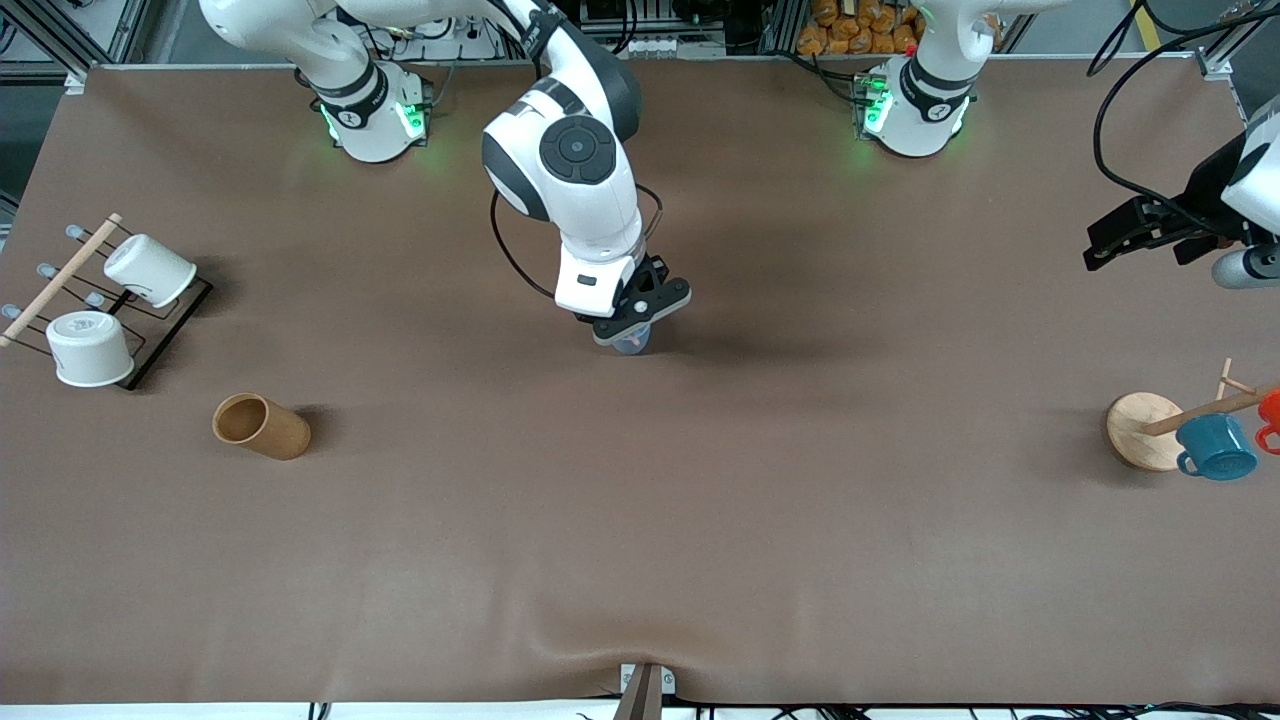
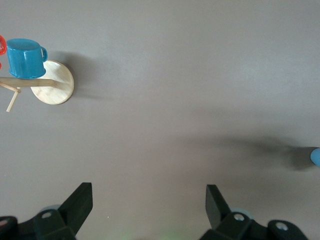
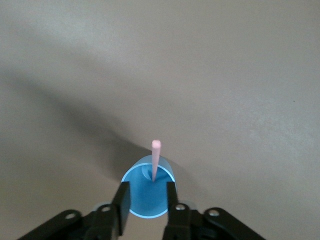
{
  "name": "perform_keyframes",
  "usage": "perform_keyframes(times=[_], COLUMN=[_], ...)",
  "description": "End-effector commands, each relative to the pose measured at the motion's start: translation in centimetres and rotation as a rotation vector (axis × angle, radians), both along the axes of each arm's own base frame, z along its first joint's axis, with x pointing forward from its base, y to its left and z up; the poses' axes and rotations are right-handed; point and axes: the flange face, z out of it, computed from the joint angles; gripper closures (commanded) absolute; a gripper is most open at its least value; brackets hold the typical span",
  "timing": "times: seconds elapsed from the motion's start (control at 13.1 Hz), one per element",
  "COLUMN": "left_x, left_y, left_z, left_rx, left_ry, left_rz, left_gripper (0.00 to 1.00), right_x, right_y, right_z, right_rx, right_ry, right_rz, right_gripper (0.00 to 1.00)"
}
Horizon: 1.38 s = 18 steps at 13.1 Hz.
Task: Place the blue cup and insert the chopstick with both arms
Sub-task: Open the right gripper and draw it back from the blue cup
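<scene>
Covering the whole table (image 1: 760,560) is a plain brown cloth with no readable writing anywhere. Near its middle, the right gripper (image 1: 634,333) hangs directly over the blue cup (image 3: 148,192), fingers (image 3: 121,202) parted above the rim and the chopstick (image 3: 155,159) standing upright in the cup (not pinched). Waiting above its own end of the table, the left gripper (image 2: 149,207) has its jaws spread wide, near a teal mug (image 1: 1217,446) on a wooden rack (image 1: 1143,428).
</scene>
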Motion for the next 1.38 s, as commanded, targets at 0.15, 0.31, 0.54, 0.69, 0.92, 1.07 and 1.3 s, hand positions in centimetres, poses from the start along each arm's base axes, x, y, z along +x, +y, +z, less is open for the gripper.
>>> perform_keyframes(times=[0.15, 0.31, 0.54, 0.69, 0.92, 1.07, 1.3], left_x=[-0.1, -0.1, 0.0, -0.1, -0.1, -0.4, -1.1], left_y=[0.3, 0.4, 0.4, 0.4, 0.3, 0.1, -0.7], left_z=[-0.1, 0.0, -0.1, -0.2, 0.1, 0.4, 0.8], left_rx=[0.008, 0.017, 0.018, 0.019, 0.018, 0.019, 0.020], left_ry=[-0.009, -0.010, -0.012, -0.011, -0.015, -0.012, 0.000], left_rz=[-0.014, -0.014, -0.015, -0.014, -0.014, -0.018, -0.030], left_gripper=[0.00, 0.00, 0.00, 0.00, 0.00, 0.00, 0.00], right_x=[0.2, 2.8, 7.1, 8.2, 8.4, 7.6, 5.9], right_y=[-3.1, -8.0, -18.2, -24.7, -35.3, -41.7, -47.7], right_z=[5.4, 9.1, 12.8, 14.3, 17.2, 19.2, 21.8], right_rx=[-0.031, -0.027, -0.063, -0.086, -0.060, -0.053, -0.053], right_ry=[0.006, -0.020, -0.031, 0.011, -0.001, 0.005, 0.023], right_rz=[-0.062, -0.141, -0.294, -0.382, -0.391, -0.377, -0.437], right_gripper=[0.00, 0.00, 0.00, 0.00, 0.00, 0.00, 0.00])
